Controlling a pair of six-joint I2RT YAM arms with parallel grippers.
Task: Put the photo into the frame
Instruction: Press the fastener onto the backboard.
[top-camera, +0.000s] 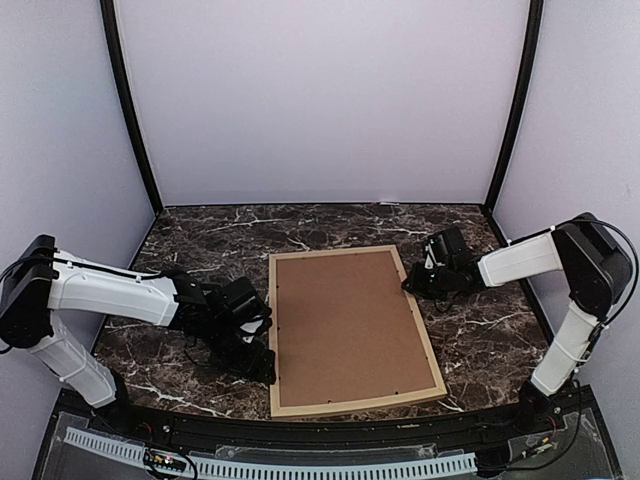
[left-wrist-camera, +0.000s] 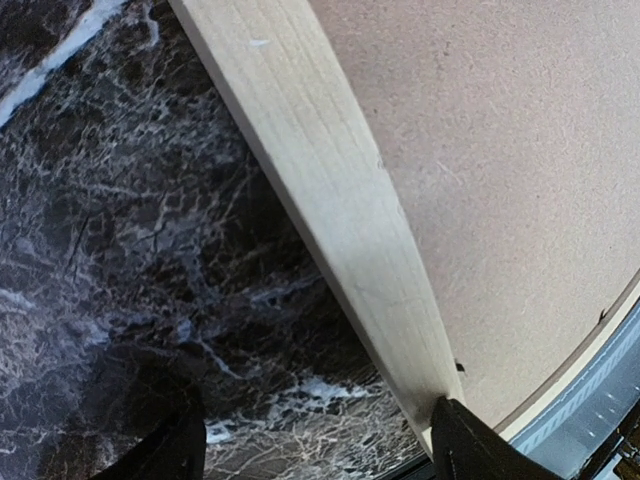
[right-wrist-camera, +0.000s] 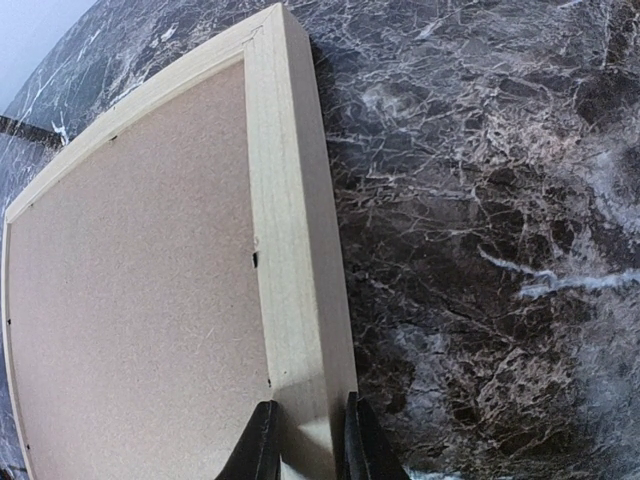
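The light wood frame (top-camera: 360, 404) lies flat on the dark marble table with the brown backing board (top-camera: 345, 325) filling it. The photo is not in view. My right gripper (top-camera: 410, 283) is shut on the frame's right rail near its far corner; in the right wrist view the fingers (right-wrist-camera: 262, 445) straddle the rail (right-wrist-camera: 295, 250) beside the board (right-wrist-camera: 140, 300). My left gripper (top-camera: 258, 362) is wide open at the frame's left rail near the front corner. In the left wrist view (left-wrist-camera: 320, 455) one finger (left-wrist-camera: 470, 450) touches the rail (left-wrist-camera: 330, 200) and the other is over the table.
The marble table (top-camera: 200, 240) is walled by pale panels on three sides. A black strip and a white perforated rail (top-camera: 300, 468) run along the front edge, just beyond the frame's near side.
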